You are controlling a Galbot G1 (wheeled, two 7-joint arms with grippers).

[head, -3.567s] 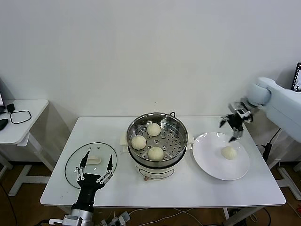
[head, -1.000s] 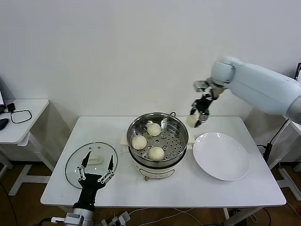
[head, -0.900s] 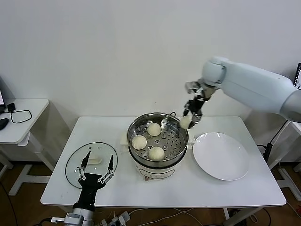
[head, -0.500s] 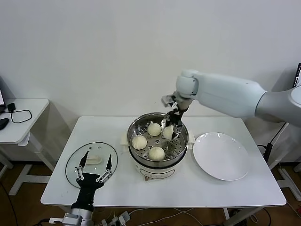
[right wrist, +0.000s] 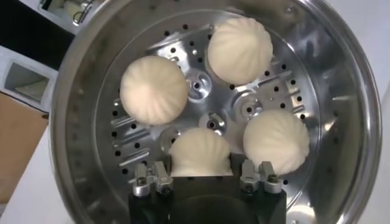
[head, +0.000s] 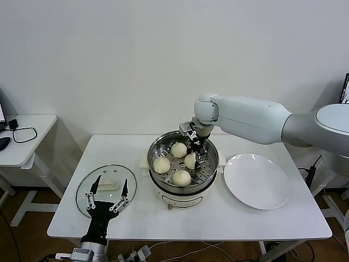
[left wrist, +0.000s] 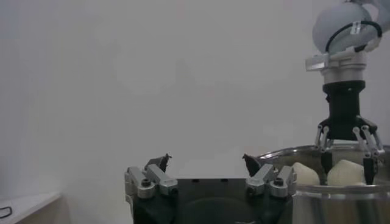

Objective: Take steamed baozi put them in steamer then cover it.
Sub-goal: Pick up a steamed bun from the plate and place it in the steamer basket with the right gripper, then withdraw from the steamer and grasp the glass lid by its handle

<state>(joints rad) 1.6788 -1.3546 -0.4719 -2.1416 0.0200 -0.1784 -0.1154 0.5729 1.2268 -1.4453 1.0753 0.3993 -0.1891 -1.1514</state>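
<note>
The steamer (head: pixel 151 150) stands mid-table with three baozi on its tray (head: pixel 179 149) (head: pixel 161 164) (head: pixel 181 177). My right gripper (head: pixel 192 158) reaches down into it, shut on a fourth baozi (head: pixel 190 160) that is at tray level. The right wrist view shows this baozi (right wrist: pixel 201 152) between the fingers of the right gripper (right wrist: pixel 204 169), and the other three baozi on the perforated tray (right wrist: pixel 153 90) (right wrist: pixel 240 50) (right wrist: pixel 275 140). The glass cover (head: pixel 84 190) lies flat at the table's front left. My left gripper (head: pixel 111 184) hovers open over it.
A white plate (head: pixel 256 181) lies right of the steamer with nothing on it. A small side table (head: pixel 24 139) with a cable stands at the far left. The left wrist view shows the steamer rim (left wrist: pixel 341 189) and the right gripper (left wrist: pixel 344 146) farther off.
My right gripper has carried the last baozi from the plate side over the steamer's rim and lowered it onto the tray. The left arm has stayed still.
</note>
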